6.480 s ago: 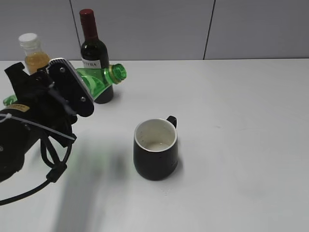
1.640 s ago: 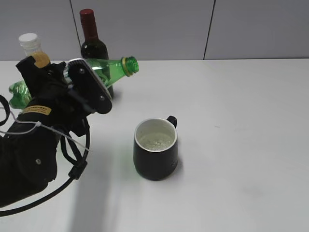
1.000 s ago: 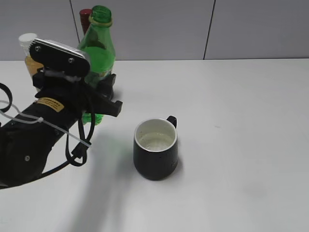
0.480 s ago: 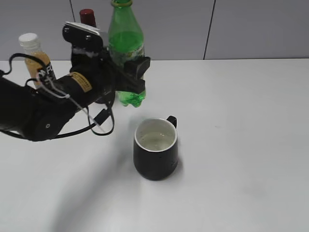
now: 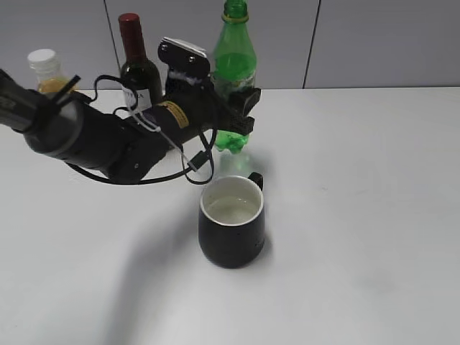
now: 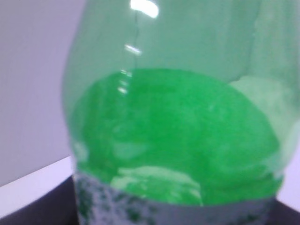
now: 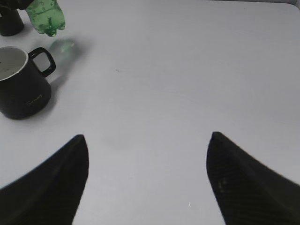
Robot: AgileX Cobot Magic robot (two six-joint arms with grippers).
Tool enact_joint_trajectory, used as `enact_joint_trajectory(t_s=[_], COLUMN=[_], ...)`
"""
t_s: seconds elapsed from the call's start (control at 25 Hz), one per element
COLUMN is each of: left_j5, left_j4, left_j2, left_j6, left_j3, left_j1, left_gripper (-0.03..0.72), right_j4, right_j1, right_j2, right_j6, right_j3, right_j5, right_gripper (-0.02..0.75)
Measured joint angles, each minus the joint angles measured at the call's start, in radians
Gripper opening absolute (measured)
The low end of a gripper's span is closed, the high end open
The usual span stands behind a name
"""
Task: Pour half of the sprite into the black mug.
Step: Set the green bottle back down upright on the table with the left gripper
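Here, the white table (image 5: 359, 215) spreads out flat and matte under me, running back to a grey panelled wall (image 5: 374, 43) with a dark vertical seam in it.

My left gripper (image 5: 233, 108) is clamped round the middle of the sprite (image 5: 233, 57), its jaws spread about as wide as the bottle's body. The bottle stands upright in my grip, uncapped, with its base hanging clear above the table and throwing a faint green patch of light onto the surface just below. In my left wrist view the green plastic fills nearly everything, with the liquid level visible across the lower part and the mottled band of the label at the very bottom edge.

The black mug (image 5: 231, 223) sits on the table in front of and below the bottle, near it but not touching, its handle turned toward the back and pale liquid inside its white interior.

My right gripper (image 7: 145, 178) hangs over bare table with its jaws wide apart and nothing between them, well away from the mug.

Behind my left arm stand a wine bottle (image 5: 138, 65) and an orange juice bottle (image 5: 47, 68). The wine bottle has a white label, but I cannot read its lettering. The mug carries a small pale word on its side in my right wrist view, too small to make out.
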Motion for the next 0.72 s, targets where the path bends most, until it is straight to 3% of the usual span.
enact_joint_trajectory(t_s=[0.32, 0.72], left_j5=[0.01, 0.01], left_j4=[-0.003, -0.097], left_j2=[0.09, 0.132], left_j6=[0.0, -0.002], left_j3=[-0.093, -0.109], left_j1=[0.0, 0.0], left_gripper=[0.457, 0.457], right_j4=[0.0, 0.0], right_j1=[0.0, 0.0], right_j2=[0.0, 0.0], right_j6=[0.0, 0.0], right_j3=[0.0, 0.0], right_j5=[0.0, 0.0], right_gripper=[0.592, 0.592])
